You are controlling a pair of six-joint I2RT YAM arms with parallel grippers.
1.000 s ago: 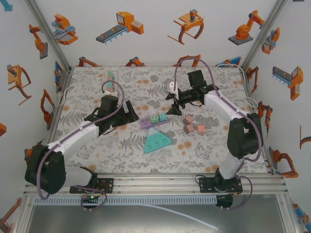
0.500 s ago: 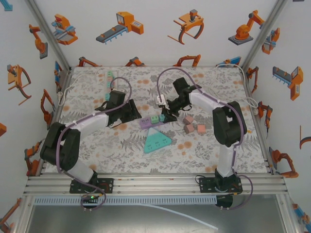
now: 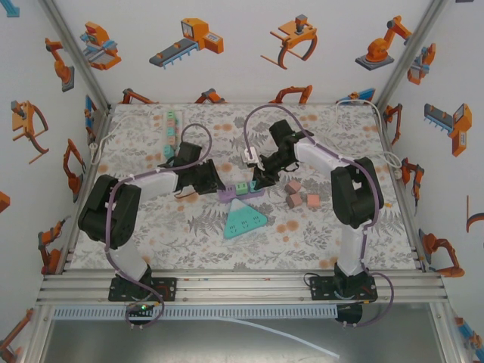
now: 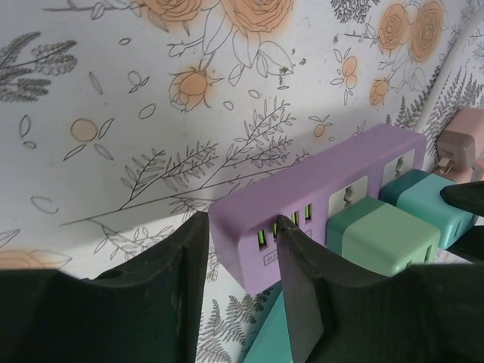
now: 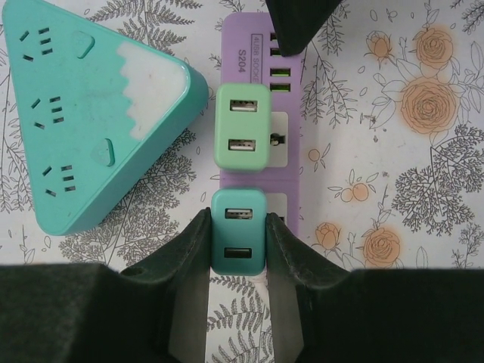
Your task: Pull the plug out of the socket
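A purple power strip (image 3: pixel 229 193) lies mid-table with a light green plug (image 3: pixel 240 184) and a teal plug (image 3: pixel 252 182) in its sockets. In the right wrist view my right gripper (image 5: pixel 237 223) is shut on the teal plug (image 5: pixel 239 248), one finger on each side; the plug sits in the strip (image 5: pixel 287 178), and the green plug (image 5: pixel 242 138) is just beyond it. My left gripper (image 4: pixel 240 227) straddles the strip's USB end (image 4: pixel 318 189), its fingers (image 4: pixel 299 272) touching it. The green plug (image 4: pixel 374 234) and teal plug (image 4: pixel 427 204) stand further along.
A teal triangular power strip (image 3: pixel 244 219) lies right in front of the purple one, nearly touching. Pink blocks (image 3: pixel 302 198) sit to the right of it. Another strip with plugs (image 3: pixel 172 125) lies at the back left. A white adapter (image 3: pixel 247 157) hangs on the right arm's cable.
Both arms swung inward: the right gripper came left and down onto the teal plug, and the left gripper slid right onto the purple strip's end.
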